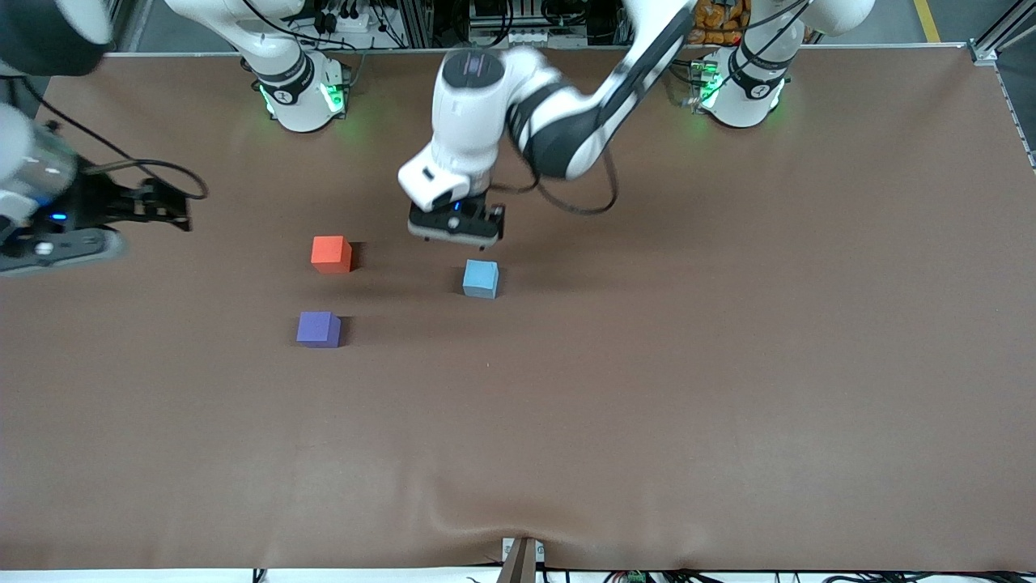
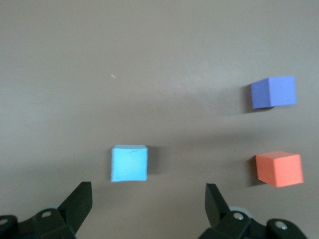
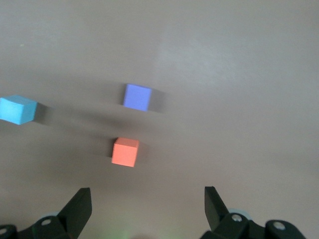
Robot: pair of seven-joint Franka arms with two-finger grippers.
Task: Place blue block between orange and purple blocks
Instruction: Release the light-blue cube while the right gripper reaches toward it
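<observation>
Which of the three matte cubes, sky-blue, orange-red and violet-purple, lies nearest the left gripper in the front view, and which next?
1. Sky-blue matte cube, just below the open left gripper.
2. Orange-red matte cube, toward the right arm's end.
3. Violet-purple matte cube, nearer the front camera.

Both arms are glossy white with black joint bands — green lights glow at the two bases. Thin black cables loop along the links. The left claw [image 1: 456,225] and right claw [image 1: 166,206] are black, with wedge-shaped fingers [image 2: 79,201] and small blue lights.

right gripper [image 1: 174,206] partly off-frame
</observation>
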